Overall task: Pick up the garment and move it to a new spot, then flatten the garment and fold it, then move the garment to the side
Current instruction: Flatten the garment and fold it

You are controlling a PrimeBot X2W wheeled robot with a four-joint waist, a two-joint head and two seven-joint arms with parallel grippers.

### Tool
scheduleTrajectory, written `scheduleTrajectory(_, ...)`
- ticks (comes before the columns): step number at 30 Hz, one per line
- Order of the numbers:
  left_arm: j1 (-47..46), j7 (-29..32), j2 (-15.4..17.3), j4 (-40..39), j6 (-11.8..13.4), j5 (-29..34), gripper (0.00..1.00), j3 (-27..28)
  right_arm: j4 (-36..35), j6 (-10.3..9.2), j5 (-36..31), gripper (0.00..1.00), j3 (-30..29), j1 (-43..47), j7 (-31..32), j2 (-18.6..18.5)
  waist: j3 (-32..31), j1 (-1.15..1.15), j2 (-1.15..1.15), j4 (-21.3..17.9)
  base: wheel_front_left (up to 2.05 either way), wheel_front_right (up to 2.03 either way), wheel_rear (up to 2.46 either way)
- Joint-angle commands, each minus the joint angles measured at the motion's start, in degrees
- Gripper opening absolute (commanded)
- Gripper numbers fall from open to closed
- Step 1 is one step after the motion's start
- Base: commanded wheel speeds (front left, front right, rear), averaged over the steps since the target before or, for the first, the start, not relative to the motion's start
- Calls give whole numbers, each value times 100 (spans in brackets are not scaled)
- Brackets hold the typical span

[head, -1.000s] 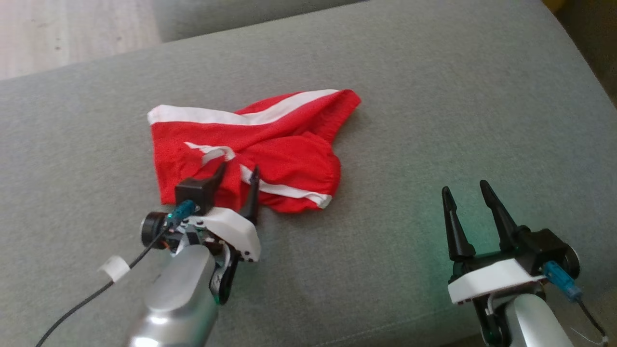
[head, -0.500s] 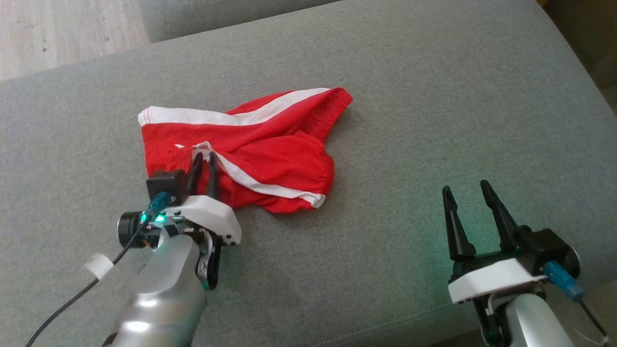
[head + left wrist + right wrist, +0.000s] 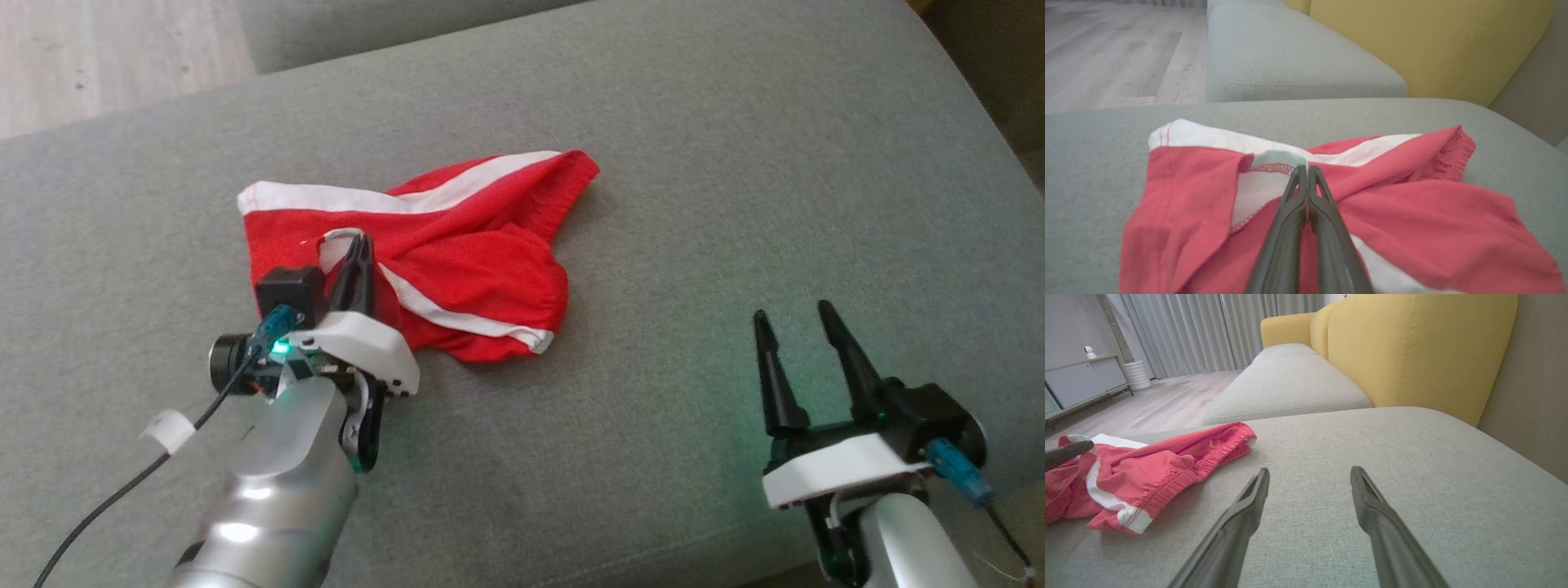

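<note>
soft even daylight, mild blur

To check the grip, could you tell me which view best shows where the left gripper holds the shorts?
The left wrist view: the left gripper is shut on a fold of the shorts, seen close. The head view shows all the shorts but the pinch small. The right wrist view catches it at its left edge.

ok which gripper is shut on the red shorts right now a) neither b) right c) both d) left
d: the left gripper is pinched shut on the red shorts at a white hem, while the right gripper stands open over the grey cushion.
</note>
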Motion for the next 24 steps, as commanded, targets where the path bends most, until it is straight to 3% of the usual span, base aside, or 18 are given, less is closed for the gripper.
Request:
scheduleTrajectory(1,-239,-97,88,-261,1,2,0,83,-162,37,27,100,45,-140,-63,-29,-81,0,0,95,0,0,0)
scheduleTrajectory(7,194,-118,215,-1042,-73,152,0,142,-191,37,-3,100,-193,-6,-63,-29,-271,0,0,389,0,0,0)
scheduleTrajectory(16,1889,-22,854,-2487,-27,66,0,275,-203,37,-55,100,-428,290,-63,-29,-568,0,0,891,0,0,0)
scheduleTrajectory(24,2577,210,1249,-2639,58,-272,0,543,-152,37,-110,100,-517,433,-63,-29,-642,0,0,1063,0,0,0)
